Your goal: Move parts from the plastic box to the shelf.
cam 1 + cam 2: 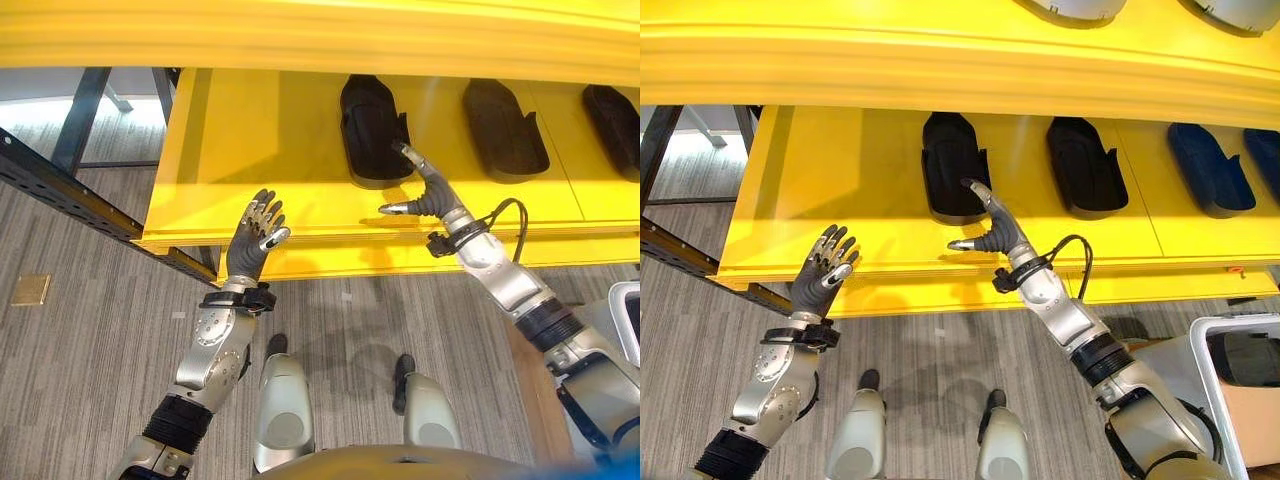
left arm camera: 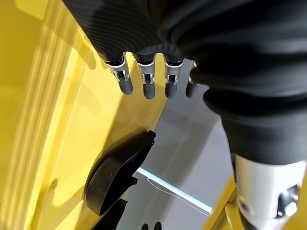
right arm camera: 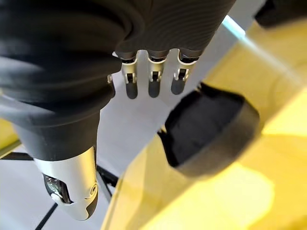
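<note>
Several dark parts lie in a row on the yellow shelf (image 1: 250, 215). The right hand (image 1: 995, 232) is open, with straight fingers at the right side of the leftmost part (image 1: 950, 165). The left hand (image 1: 255, 235) is raised before the shelf edge, relaxed and holding nothing. The white plastic box (image 1: 1205, 345) stands at the robot's right.

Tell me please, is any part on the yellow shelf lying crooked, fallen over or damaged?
Nothing stands out. The dark parts lie in a row on the yellow shelf, spaced apart and pointing the same way. The right hand reaches the leftmost part with straight fingers; the left hand is open before the shelf edge.
</note>
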